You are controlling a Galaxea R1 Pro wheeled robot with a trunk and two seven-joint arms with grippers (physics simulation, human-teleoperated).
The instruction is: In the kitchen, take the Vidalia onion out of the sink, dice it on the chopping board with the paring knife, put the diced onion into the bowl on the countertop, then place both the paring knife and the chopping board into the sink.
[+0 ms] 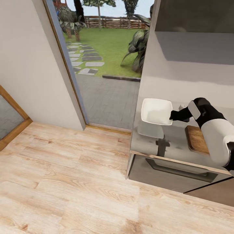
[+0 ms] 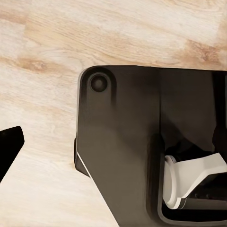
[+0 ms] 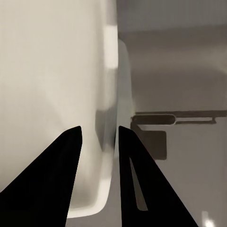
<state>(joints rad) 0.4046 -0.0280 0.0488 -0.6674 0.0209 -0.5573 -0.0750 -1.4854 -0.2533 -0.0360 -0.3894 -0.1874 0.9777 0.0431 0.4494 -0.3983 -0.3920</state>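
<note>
Head view: right gripper (image 1: 172, 116) (closed) on bowl (image 1: 156, 111)

My right pincer (image 1: 173, 116) pinches the white bowl's (image 1: 156, 111) rim, lifting it over the glossy grey worktop (image 1: 172, 143); chopping board (image 1: 197, 139) lies beside.

wood floor (image 1: 65, 182) | open doorway (image 1: 107, 97) | garden lawn (image 1: 110, 42) | beige wall (image 1: 29, 65)
</note>
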